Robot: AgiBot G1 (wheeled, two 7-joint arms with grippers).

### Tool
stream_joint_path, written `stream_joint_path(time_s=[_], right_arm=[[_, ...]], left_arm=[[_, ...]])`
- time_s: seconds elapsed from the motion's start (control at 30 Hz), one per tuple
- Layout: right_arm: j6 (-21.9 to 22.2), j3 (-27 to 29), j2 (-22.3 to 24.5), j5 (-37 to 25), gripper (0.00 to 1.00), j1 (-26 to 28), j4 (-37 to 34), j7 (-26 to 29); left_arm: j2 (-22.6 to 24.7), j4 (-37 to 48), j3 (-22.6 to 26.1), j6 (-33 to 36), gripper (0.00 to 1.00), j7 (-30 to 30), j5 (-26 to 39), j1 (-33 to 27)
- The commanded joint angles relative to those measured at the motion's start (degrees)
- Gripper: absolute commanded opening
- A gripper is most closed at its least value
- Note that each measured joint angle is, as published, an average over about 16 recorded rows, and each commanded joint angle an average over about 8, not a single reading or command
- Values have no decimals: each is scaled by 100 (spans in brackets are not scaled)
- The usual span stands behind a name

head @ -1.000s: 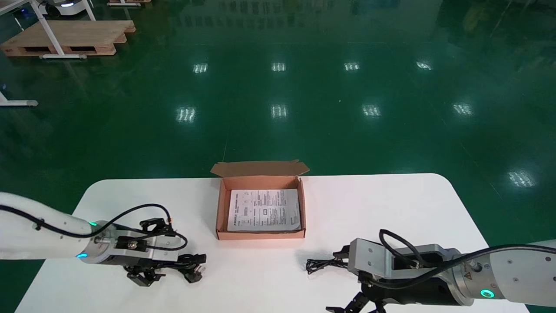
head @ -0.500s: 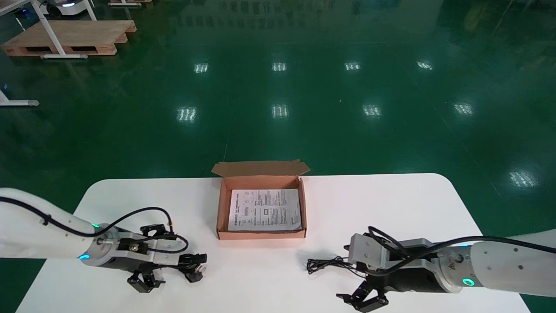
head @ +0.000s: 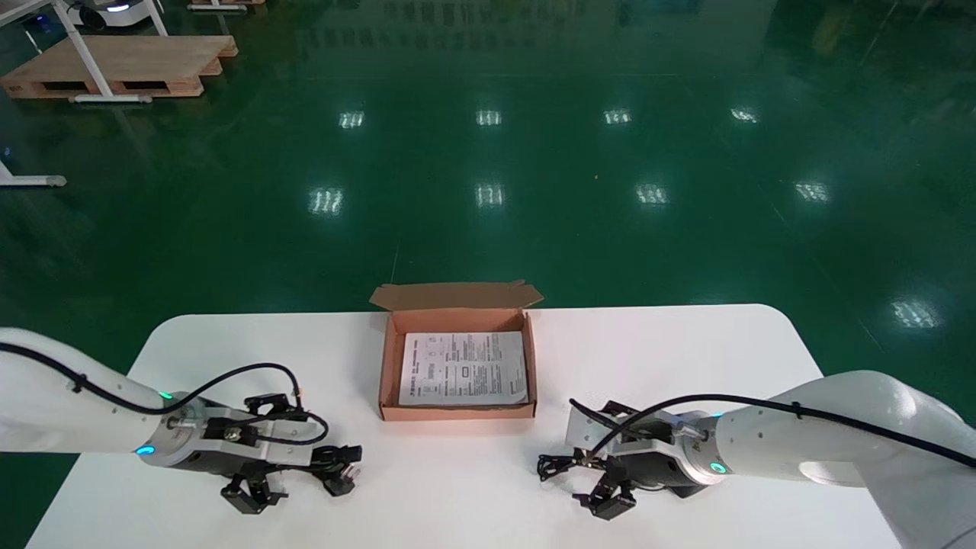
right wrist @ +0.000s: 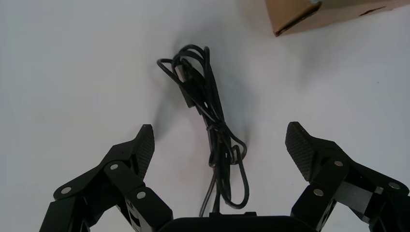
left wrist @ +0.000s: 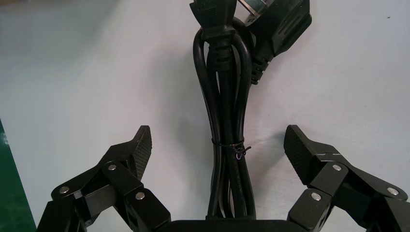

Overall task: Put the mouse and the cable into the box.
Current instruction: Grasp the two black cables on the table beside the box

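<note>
Left gripper (left wrist: 217, 145) hung released astride bundled power cord (left wrist: 225, 96), near-left; right gripper (right wrist: 220, 140) released astride thin cable (right wrist: 203, 96), near-right of box (head: 389, 366).

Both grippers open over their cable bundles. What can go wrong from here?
1. The thin cable under the right gripper is loosely coiled, loops straying past its tie; the jaws may pinch only some strands and the rest could snag the box wall.
2. The power cord under the left gripper carries bulky plugs at one end; gripped near the tie, that end may sag and slip.
</note>
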Motion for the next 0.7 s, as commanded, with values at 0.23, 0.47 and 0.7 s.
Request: stream_joint_path(time_s=[0.23, 0.47, 0.7], right_arm=[[457, -63, -504, -84, 100, 205, -1010, -741], [520, -18, -628, 47, 100, 401, -1431, -1034], [215, 83, -568, 283, 100, 629, -1622, -1367]], left_arm=[[19, 69, -4, -11, 100, 47, -12, -20], [31, 110, -7, -17, 100, 76, -19, -33], [39, 141, -10, -22, 100, 97, -25, -42]])
